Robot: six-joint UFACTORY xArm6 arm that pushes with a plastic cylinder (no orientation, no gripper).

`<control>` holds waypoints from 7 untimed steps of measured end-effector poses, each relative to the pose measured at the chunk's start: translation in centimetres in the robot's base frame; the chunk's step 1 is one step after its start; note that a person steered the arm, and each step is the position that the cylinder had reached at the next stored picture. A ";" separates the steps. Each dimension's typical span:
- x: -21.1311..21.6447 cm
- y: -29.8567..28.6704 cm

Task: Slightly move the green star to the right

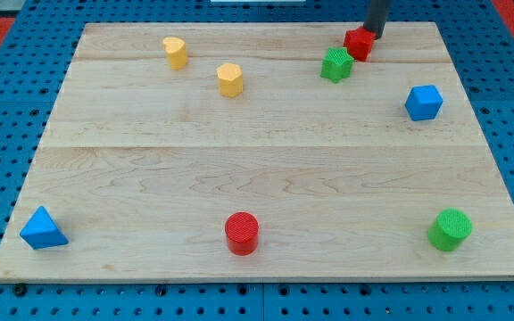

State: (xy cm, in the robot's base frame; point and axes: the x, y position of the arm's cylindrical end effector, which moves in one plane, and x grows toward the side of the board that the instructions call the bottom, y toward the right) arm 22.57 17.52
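Note:
The green star lies near the view's top, right of centre, on the wooden board. A red block sits just up and to the right of it, almost touching. My tip is a dark rod at the view's top edge, right against the red block's upper right side, and up and to the right of the green star.
A yellow block and a yellow hexagonal block lie at the upper left. A blue cube is at the right. A blue triangle, a red cylinder and a green cylinder lie along the bottom.

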 end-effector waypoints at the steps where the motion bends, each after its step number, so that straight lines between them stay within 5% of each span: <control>1: 0.2 0.8; 3: 6.8 1.9; 7: 6.2 -5.0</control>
State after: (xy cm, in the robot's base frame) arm 28.77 12.53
